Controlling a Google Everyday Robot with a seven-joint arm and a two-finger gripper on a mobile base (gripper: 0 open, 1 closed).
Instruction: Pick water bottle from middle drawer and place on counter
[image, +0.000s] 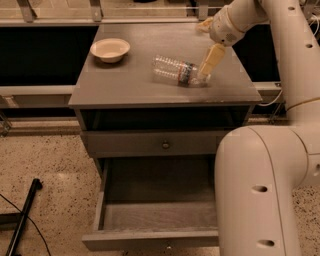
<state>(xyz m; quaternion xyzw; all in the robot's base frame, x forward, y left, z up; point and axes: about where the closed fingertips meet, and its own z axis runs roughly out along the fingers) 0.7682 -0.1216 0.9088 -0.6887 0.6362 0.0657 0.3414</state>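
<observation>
One water bottle (179, 71) lies on its side on the grey tabletop (125, 85), well apart from one cream bowl (110, 49). The gripper (207, 47) hangs beside its cap end, jaws spread wide, holding nothing. Below, the middle drawer (150, 240) stands open, partly hidden by the white arm (260, 190).
</observation>
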